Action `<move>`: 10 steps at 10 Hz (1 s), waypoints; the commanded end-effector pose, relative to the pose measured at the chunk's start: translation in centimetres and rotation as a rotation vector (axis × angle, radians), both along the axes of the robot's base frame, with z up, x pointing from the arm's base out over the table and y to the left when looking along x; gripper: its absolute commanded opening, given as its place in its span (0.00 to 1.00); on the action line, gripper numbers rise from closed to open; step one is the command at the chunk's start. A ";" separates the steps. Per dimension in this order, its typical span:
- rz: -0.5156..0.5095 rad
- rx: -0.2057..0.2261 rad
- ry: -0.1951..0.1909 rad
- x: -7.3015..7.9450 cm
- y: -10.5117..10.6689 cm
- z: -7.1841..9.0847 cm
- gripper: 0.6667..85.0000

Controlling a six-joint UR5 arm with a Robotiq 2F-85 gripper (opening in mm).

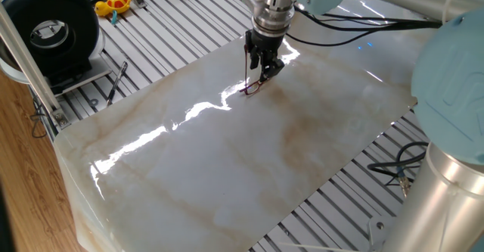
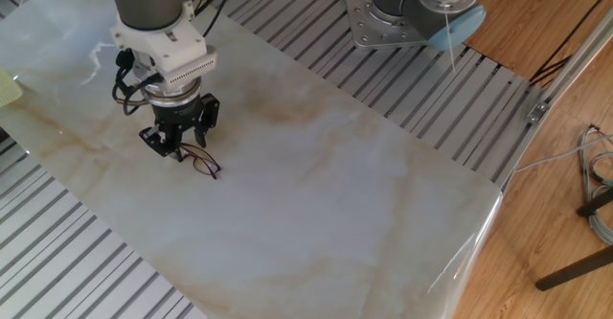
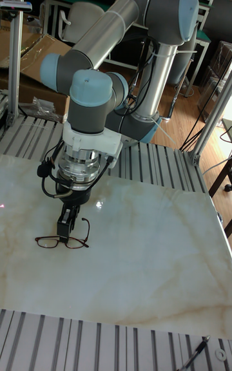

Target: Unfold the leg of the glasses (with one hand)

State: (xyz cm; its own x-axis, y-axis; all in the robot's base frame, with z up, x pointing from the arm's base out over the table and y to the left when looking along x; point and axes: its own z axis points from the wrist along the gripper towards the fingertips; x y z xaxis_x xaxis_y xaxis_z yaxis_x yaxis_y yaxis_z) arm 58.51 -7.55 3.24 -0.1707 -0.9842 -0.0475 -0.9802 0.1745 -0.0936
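From one fixed view, I saw my pincer [image 1: 262, 73] pointing down, fingers half open over the glasses [image 1: 252, 88] on the bench [image 1: 227, 161]. In the other fixed view, the glasses [image 2: 203, 162] lay at its tips. From the tall view, the pincer [image 3: 65, 236] hung half open over the frame's middle; the glasses [image 3: 62, 241] sat lens-front toward that camera.

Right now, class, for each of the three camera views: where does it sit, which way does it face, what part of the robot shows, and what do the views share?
One fixed view: high beside the table, looking down across the marble top; shows the gripper and the arm's pale-blue body.
The other fixed view: high on the opposite side, looking down; shows the gripper, wrist and base.
Tall fixed view: facing the robot's front; shows the whole arm above the glasses.
All share gripper and glasses.
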 end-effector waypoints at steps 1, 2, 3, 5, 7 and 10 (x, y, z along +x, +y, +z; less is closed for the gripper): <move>-0.009 0.013 -0.007 0.3 0.2 -0.6 0.54; -0.009 0.017 -0.007 0.3 0.4 -0.6 0.53; -0.008 0.023 -0.004 0.3 0.5 -0.7 0.53; -0.005 0.021 -0.004 0.2 0.5 -0.7 0.53; -0.002 0.017 -0.007 0.2 0.2 -0.8 0.53; 0.003 0.019 -0.011 -0.1 0.0 -1.1 0.53</move>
